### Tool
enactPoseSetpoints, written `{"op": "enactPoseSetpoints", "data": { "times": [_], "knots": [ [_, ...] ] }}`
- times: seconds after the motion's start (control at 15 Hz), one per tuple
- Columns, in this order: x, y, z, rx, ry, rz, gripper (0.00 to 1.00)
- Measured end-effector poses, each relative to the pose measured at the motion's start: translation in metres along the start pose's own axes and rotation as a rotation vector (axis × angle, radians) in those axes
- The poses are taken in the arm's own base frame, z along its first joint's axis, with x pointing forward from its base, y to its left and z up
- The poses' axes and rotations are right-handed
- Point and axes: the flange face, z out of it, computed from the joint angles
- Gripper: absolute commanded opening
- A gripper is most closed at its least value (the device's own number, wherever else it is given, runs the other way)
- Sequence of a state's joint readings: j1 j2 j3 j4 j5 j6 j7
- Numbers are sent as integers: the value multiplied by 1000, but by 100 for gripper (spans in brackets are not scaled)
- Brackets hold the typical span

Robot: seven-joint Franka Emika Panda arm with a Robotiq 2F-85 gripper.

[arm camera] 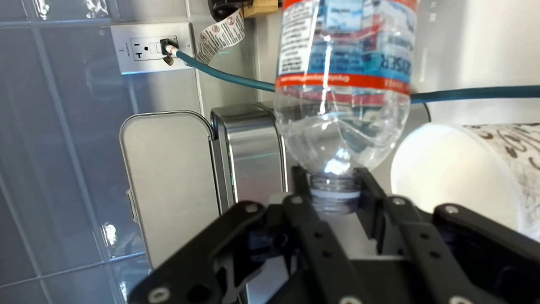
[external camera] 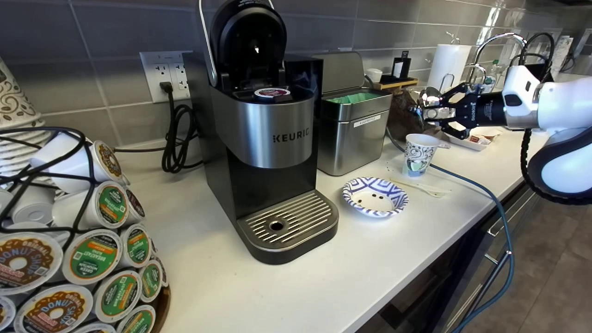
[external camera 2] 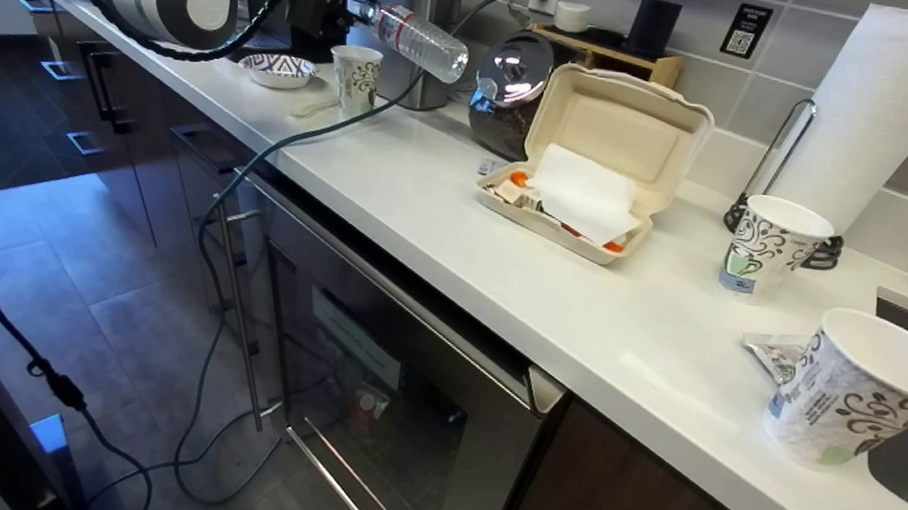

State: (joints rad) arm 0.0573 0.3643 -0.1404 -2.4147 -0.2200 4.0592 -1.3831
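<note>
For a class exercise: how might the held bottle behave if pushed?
The bottle would probably flex, its clear wall looking thin. It might pivot, since the jaws hold only its neck. Laid down, its round body could roll.

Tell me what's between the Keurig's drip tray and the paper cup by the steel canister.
In an exterior view, a patterned bowl stands between the drip tray and the paper cup; pale sticks lie near the bowl and cup.
</note>
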Motion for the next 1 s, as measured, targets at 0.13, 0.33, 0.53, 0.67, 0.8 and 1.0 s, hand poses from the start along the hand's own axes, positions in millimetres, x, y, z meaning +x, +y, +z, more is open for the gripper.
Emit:
{"op": "enactPoseSetpoints", "data": {
  "times": [0.13, 0.33, 0.53, 0.67, 0.8, 1.0],
  "knots": [
    [-1, 1, 0, -2, -2, -18, 8],
    [-1, 1, 0, -4, -2, -41, 8],
    [1, 2, 0, -8, -1, -69, 8],
    [2, 2, 0, -10, 1, -83, 8],
    [3, 2, 0, -14, 2, -97, 8],
    [3, 3, -1, -21, 2, -114, 8]
  ]
}}
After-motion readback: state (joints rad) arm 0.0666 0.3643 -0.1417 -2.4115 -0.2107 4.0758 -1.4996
